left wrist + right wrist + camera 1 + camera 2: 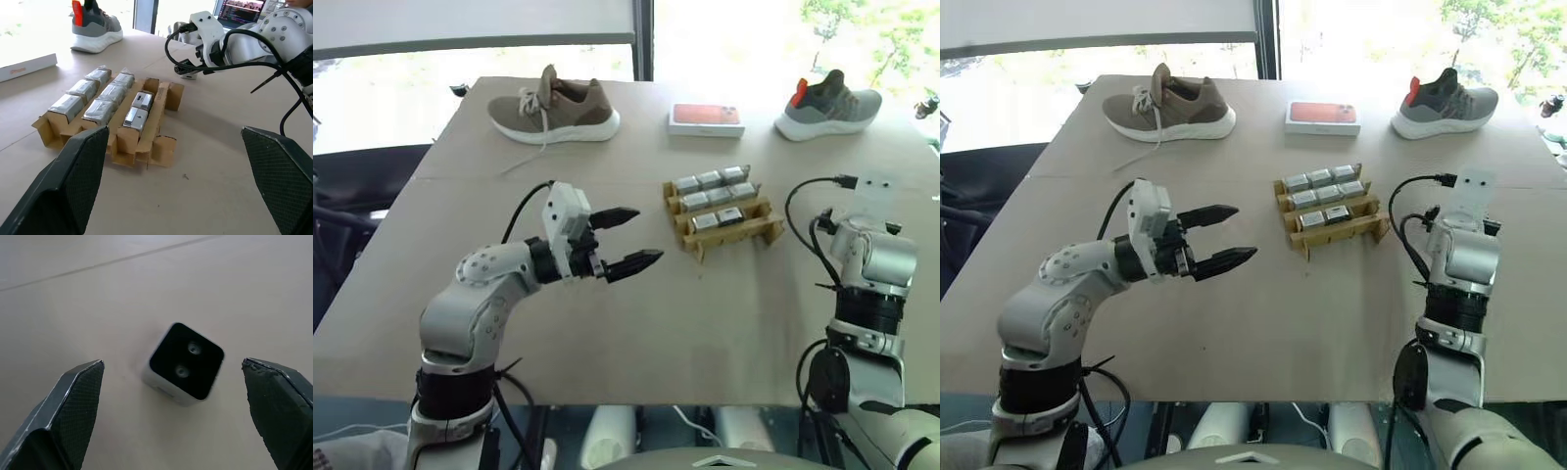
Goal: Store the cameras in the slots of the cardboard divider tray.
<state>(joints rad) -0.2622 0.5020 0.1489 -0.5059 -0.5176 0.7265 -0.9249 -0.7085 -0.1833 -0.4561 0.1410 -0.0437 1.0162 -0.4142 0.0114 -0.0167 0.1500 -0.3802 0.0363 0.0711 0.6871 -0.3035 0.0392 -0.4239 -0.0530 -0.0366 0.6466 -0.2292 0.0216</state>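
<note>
Cameras (105, 95) sit in the cardboard divider tray (722, 217) near the desk's (636, 313) middle: three in the far row, three in the middle row, two in the near row, one slot of the near row unfilled. Most look wrapped in clear film, so faces are hard to read. One loose camera (185, 363) lies on the bare desk, black face with two lenses up, between the right gripper's (173, 416) wide-open jaws, untouched; in the head views the right forearm hides it. Left gripper (626, 240) hovers to the tray's left, jaws wide apart, holding nothing, pointing toward the tray. Far edge: tan sneaker (553, 108), flat white box with red top (706, 118), grey sneaker (829, 105) partly washed out by window glare.
</note>
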